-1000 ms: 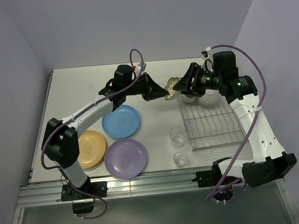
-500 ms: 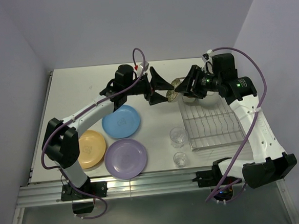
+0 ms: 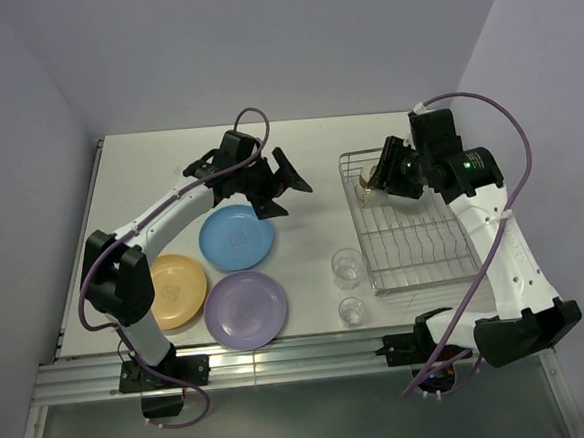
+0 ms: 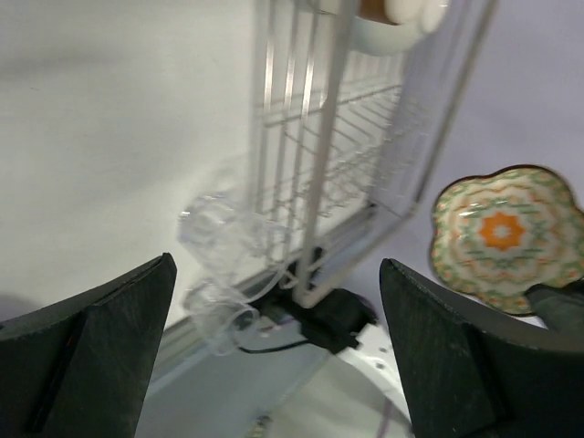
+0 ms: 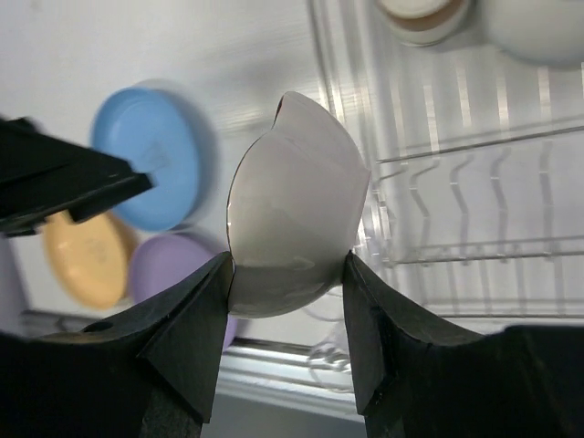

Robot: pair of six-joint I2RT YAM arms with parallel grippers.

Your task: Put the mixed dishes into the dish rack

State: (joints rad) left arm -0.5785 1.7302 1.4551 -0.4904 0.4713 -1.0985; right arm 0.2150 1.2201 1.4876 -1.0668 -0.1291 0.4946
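Nearest me on the table (image 3: 148,169) stands the near glass (image 3: 352,310). The purple plate (image 3: 245,308) lies flat to its left, and the orange plate (image 3: 177,290) lies just beside that. A little farther back, the far glass (image 3: 347,266) stands upright just outside the left side of the rack (image 3: 419,245), near its front corner. The blue plate (image 3: 236,237) lies flat beyond the purple one.

My left tool (image 3: 279,180) hangs over the table past the blue plate's far right edge, its fingers (image 4: 91,356) spread wide.

My right tool (image 5: 287,265) is clamped on the floral bowl (image 3: 370,180) and holds it on edge over the rack's far left corner. The right wrist camera sees its plain white underside. The left wrist camera sees its scalloped, orange-and-green patterned inside.

At the rack's far end the cup (image 5: 420,14) and the white bowl (image 5: 538,27) sit side by side.
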